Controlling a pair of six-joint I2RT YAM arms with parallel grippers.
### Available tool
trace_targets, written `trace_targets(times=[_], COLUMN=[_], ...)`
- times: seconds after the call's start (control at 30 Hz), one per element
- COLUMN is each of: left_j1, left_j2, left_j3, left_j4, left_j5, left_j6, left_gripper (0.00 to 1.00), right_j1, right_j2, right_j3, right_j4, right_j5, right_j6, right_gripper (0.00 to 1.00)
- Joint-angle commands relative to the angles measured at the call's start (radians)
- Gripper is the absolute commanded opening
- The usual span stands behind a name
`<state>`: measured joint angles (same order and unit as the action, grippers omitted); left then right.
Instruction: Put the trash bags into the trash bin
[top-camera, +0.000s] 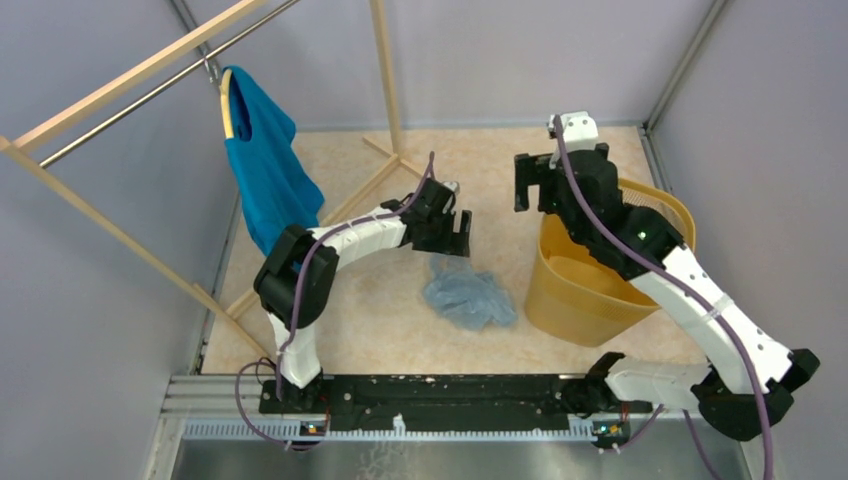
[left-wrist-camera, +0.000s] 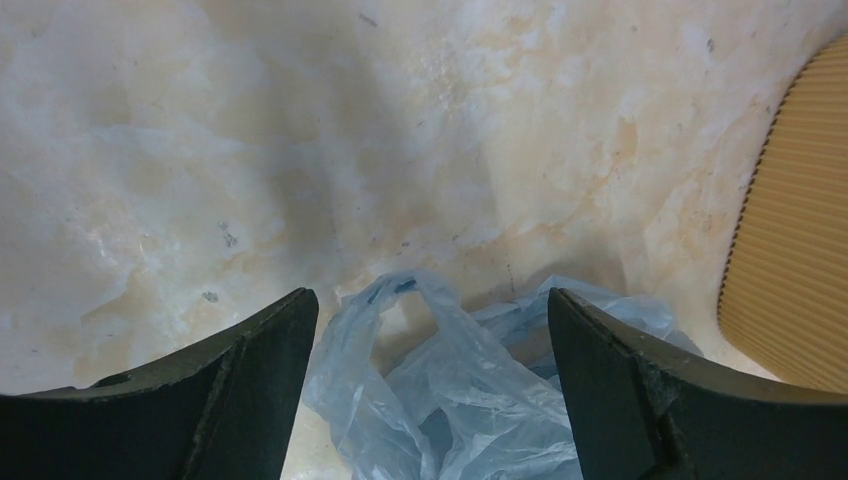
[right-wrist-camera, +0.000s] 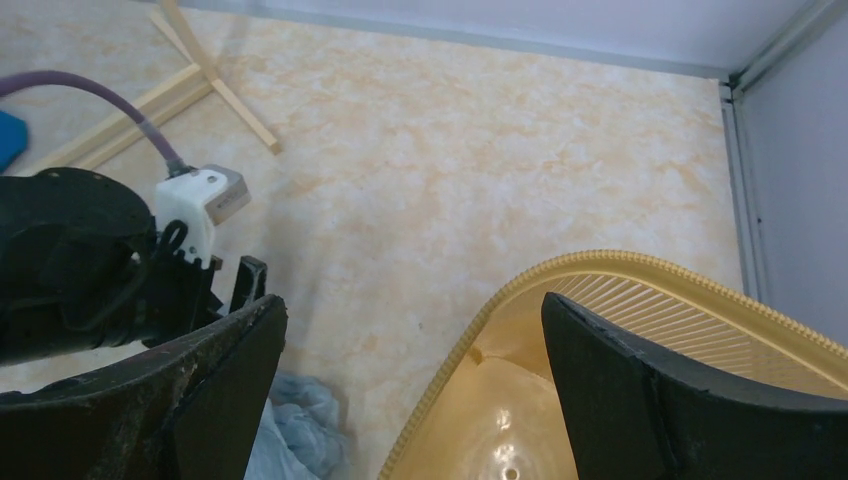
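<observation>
1. Left gripper (left-wrist-camera: 430, 300): your jaws stand wide apart and hold nothing. The fingers point down at the tabletop (top-camera: 480, 160), directly over the trash bag (top-camera: 468, 298). In the left wrist view the bag fills the gap between and below the two fingers. Whether either finger touches the plastic cannot be told.
2. Right gripper (right-wrist-camera: 412, 305): your jaws are also spread wide and empty. It hangs in the air over the left edge of the trash bin (top-camera: 580, 290). In the right wrist view the bin's rim runs up between the fingers, and the right finger sits over the bin's inside. It touches nothing.
3. Trash bag: one item, thin, translucent, pale blue-grey and crumpled. It lies on the tabletop just left of the bin and outside it. One loop handle lies open on the far side of the heap.
4. Trash bin: one item, yellow-orange with a ribbed upper wall, standing on the right half of the tabletop.
5. Shirt (top-camera: 262, 170): teal, on a hanger on the wooden rack (top-camera: 120, 80), far left, well apart from both grippers.
</observation>
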<state>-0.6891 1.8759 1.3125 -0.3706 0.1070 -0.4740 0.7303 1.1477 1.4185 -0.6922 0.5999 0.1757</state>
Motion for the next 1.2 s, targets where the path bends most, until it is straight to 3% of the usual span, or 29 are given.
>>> trace_targets(times=[0.0,0.13,0.43,0.83,1.17], left_j1=[-0.007,-0.009,-0.006,-0.006,-0.004], left_j2=[-0.034,-0.060,-0.196,-0.624,-0.748], left_j3=[-0.052,-0.091,-0.084,-0.129,-0.100], left_j4=[0.020,0.047,0.099,0.263,0.284], left_j5=[0.027,0.041,0.047,-0.036,-0.064], left_j6=[-0.014,-0.013,0.039,0.185,0.161], left_gripper=[0.89,0.75,0.02,0.00,0.00], right_j1=[0.003,0.002,0.002,0.003,0.002], right_j2=[-0.093,-0.135,-0.182,-0.138,0.001], right_j3=[-0.045,-0.080,-0.115,-0.124,-0.133], right_j4=[0.080,0.114,0.154,0.313,0.568], right_j5=[-0.098,-0.149,-0.341,-0.677,-0.911], right_j6=[-0.031,-0.028,-0.113,-0.093,0.056], right_gripper=[0.99,0.99,0.99,0.99,0.95])
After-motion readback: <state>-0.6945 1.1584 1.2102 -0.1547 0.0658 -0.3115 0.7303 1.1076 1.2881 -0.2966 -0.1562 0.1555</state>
